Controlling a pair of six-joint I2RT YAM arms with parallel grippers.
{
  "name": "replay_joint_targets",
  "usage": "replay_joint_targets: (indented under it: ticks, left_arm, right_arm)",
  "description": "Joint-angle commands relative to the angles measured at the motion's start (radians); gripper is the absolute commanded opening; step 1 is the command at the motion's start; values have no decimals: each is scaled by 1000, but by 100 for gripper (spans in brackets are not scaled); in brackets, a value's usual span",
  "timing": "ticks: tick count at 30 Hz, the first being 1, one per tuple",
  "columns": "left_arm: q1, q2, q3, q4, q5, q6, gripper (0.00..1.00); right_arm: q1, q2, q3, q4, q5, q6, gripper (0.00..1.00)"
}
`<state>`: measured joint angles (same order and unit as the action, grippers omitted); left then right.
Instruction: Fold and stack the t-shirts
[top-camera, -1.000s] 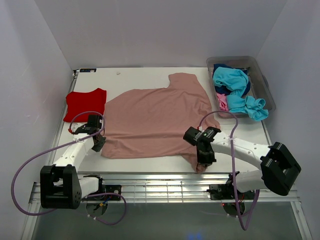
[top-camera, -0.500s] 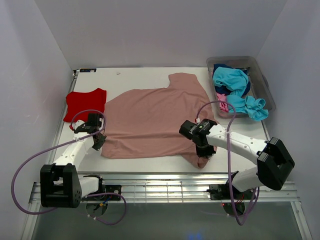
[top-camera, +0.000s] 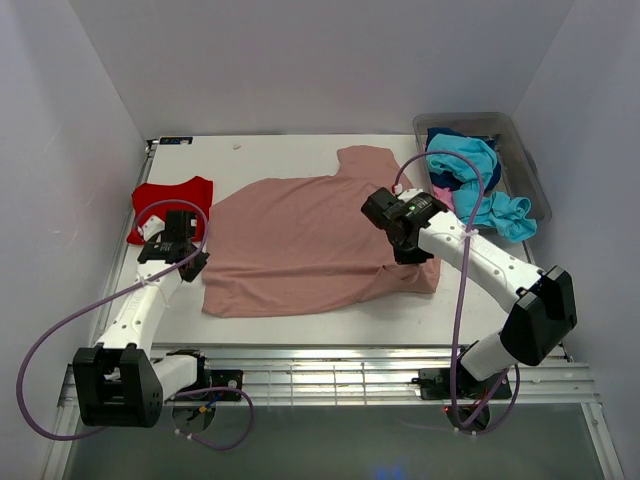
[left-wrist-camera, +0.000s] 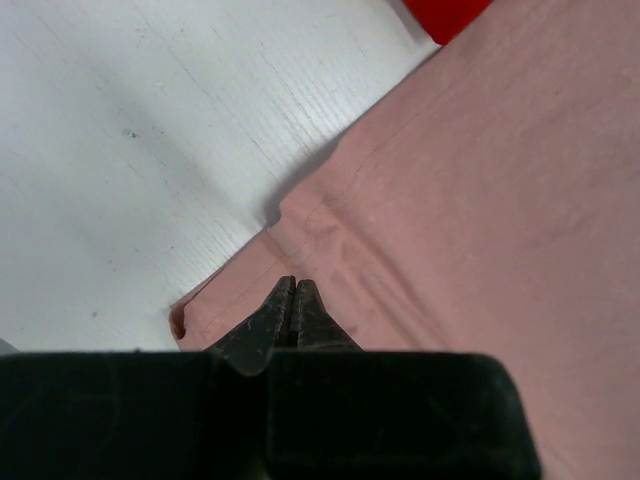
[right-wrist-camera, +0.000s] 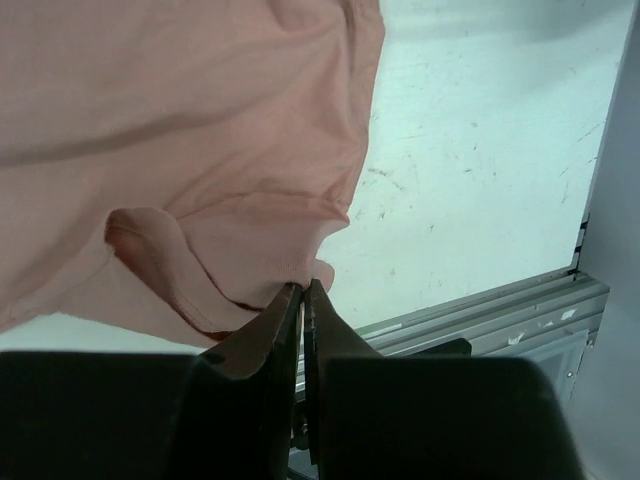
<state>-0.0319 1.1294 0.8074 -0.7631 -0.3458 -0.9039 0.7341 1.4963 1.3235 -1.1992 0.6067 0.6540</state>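
Observation:
The dusty-pink t-shirt (top-camera: 300, 240) lies spread over the middle of the white table (top-camera: 280, 155). My left gripper (top-camera: 192, 264) is shut and empty above its left edge, and the left wrist view shows the closed tips (left-wrist-camera: 293, 285) hovering over puckered pink cloth (left-wrist-camera: 480, 200). My right gripper (top-camera: 409, 253) is shut on the shirt's near right corner and holds it raised above the table, folded back over the body. The right wrist view shows the tips (right-wrist-camera: 303, 288) gripping the hanging pink cloth (right-wrist-camera: 180, 120). A folded red t-shirt (top-camera: 172, 205) lies at the far left.
A clear grey bin (top-camera: 528, 165) at the back right holds turquoise (top-camera: 465, 160), navy (top-camera: 450, 181) and bright pink (top-camera: 445, 208) tees. A metal rail (top-camera: 330, 360) runs along the table's near edge. White walls enclose the left, back and right.
My right gripper has lifted the shirt's near right corner and carried it away from the near edge, back over the shirt. My left gripper has moved a little farther along the left edge.

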Motion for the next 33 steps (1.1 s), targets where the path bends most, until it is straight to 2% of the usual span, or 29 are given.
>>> replay_joint_targets:
  ticks: [1,6,12,16,18,25,28,33]
  left_arm:
    - [6,-16,-6,-22,27,66,0]
    - [-6,-57,-97,-45,48,73,16]
    - [-19,74,-94,-74,62,50,38]
    - [-22,153,-105,-65,86,13,39]
    - [-25,162,-134,-48,99,5,45]
    - [-68,193,-136,-74,96,-21,47]
    - [-108,217,-129,-96,87,-39,57]
    - [-149,324,-169,-67,96,-67,57]
  right_arm:
    - [-19,13,62,-13,53,-66,8]
    - [-21,5,28,13,13,-71,8]
    - [-21,-31,-27,50,-25,-70,8]
    - [-21,-54,-38,61,-21,-73,8]
    - [-19,-56,-43,70,-27,-76,8]
    - [-21,-67,-72,108,-53,-80,8]
    - [-21,-74,-83,115,-55,-80,8]
    - [-19,-94,-96,125,-55,-77,8]
